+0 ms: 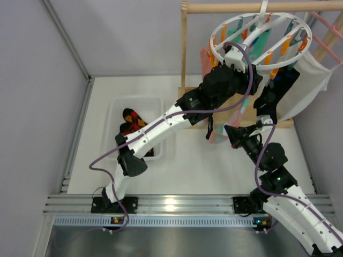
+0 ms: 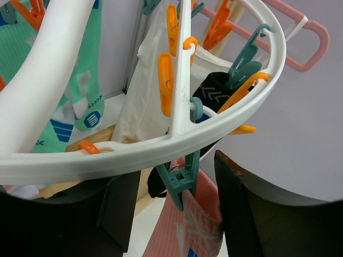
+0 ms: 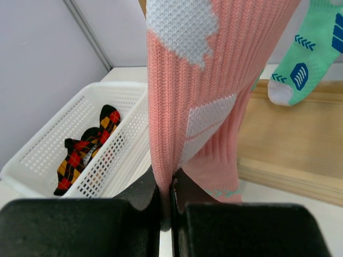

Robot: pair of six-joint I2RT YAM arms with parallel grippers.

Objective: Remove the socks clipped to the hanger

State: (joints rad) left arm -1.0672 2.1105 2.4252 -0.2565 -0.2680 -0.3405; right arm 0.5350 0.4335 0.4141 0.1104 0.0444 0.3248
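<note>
top view: round white hanger [image 1: 261,25] up at 1 o'clock, hooked over the wooden rail [image 1: 241,8], orange and teal pegs dangling all round the ring. left arm reaching from its base at 7 o'clock up to the near-left rim of the ring. white cloth [image 1: 311,85] just beside the ring at its 4 o'clock.

left wrist view: left claw [image 2: 172,187] at 6 o'clock, just under the ring, jaws parted, one finger either side of a teal peg [image 2: 182,176]. a sliver of gap on each side, no clear contact with the peg. peg clamped on the top edge of the pink sock [image 3: 187,80], cloth hanging straight down between the fingers. black sock [image 2: 211,88] with white chevrons pegged further round the ring at 2 o'clock. mint-teal sock [image 2: 80,80] at 9 o'clock, also hanging from the ring. pink hanger [image 2: 311,43] behind at 1 o'clock.

right wrist view: right claw [image 3: 170,193] at 6 o'clock, pinched tight on the lower edge of the pink sock, ribbed cloth running up to 12 o'clock and out of frame. white basket [image 3: 37,158] on the table at 8 o'clock, a red, yellow and black diamond-patterned sock [image 3: 80,152] lying inside. wooden base [image 3: 300,134] at 4 o'clock behind the pink sock.
</note>
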